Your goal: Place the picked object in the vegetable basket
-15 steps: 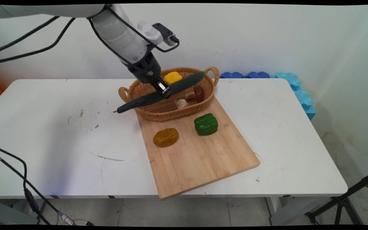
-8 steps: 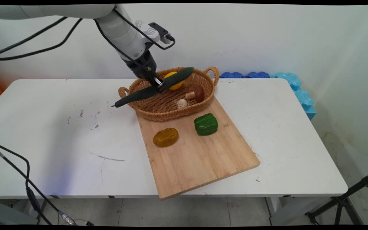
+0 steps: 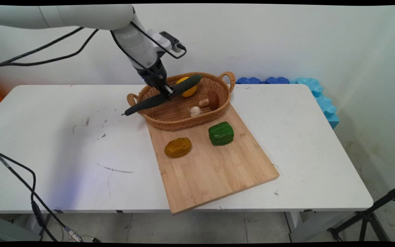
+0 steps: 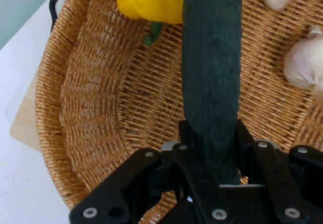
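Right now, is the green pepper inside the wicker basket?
No. The green pepper sits on the wooden cutting board, just outside the near rim of the wicker basket.

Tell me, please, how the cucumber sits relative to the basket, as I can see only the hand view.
Observer: In the main view the cucumber slants across the basket, held mid-length by the pincer. Its thin stem end juts out past the basket's left handle.
Operator: Thank you. What is there outside the basket?
Observer: A wooden board lies on the table, and the basket's near right part rests on its far end.
Operator: Is anything on that board?
Observer: A green pepper sits on it just in front of the basket, and a yellow-brown potato lies to the pepper's left, apart from it.
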